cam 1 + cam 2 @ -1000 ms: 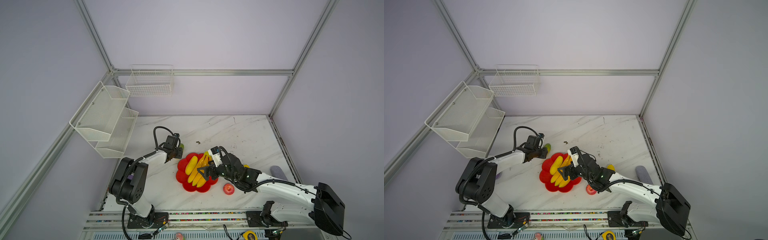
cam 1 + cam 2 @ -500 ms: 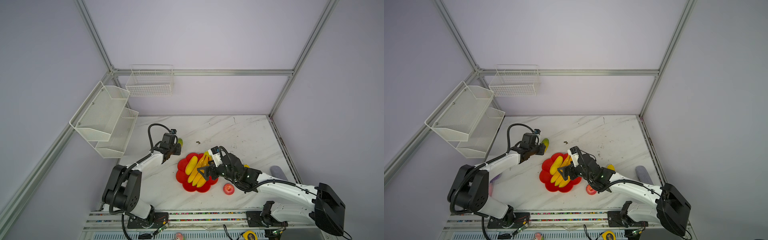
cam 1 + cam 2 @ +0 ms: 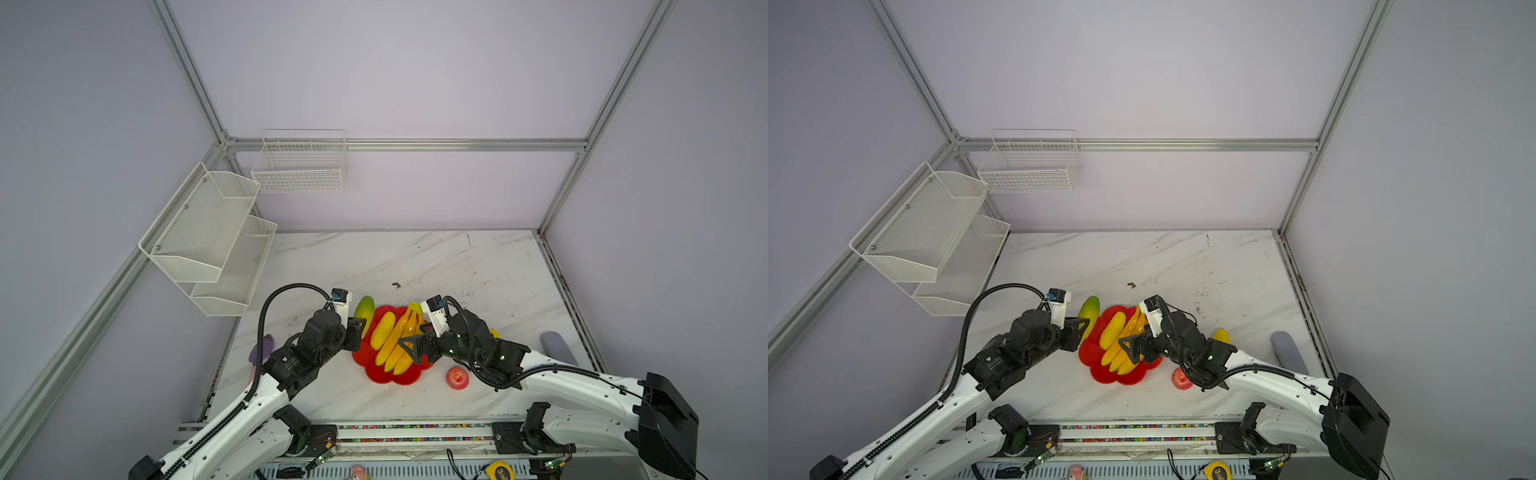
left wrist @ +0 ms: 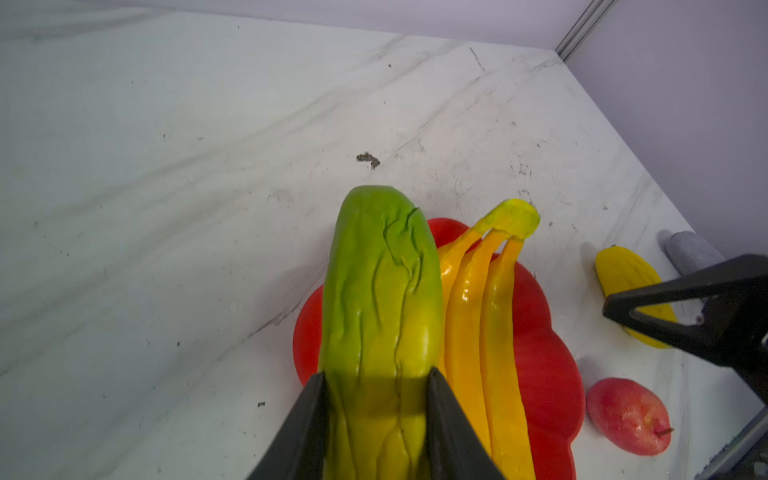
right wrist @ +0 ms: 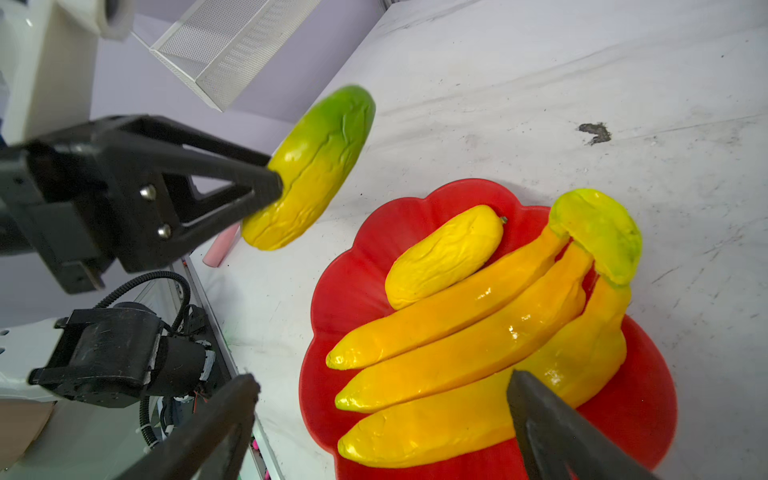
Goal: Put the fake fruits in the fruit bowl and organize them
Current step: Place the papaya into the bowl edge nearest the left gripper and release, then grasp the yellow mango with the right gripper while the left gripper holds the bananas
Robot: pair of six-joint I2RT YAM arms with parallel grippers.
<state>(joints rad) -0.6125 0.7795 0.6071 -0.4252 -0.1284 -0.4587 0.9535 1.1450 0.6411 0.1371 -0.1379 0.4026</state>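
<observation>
Green-yellow fruit is clamped in the left tool by the bowl's left edge, right tool wide over the bananas.

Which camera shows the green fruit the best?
The left wrist view. The green fruit fills the middle, close and sharp, wrinkles clear, with two black fingers pinching it. The right wrist view shows its side, partly behind one finger. In both top views it is tiny.

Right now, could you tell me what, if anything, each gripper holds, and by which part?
The left gripper is shut on the green-yellow fruit, pinching its yellow end; the right gripper is open, holding nothing.
</observation>
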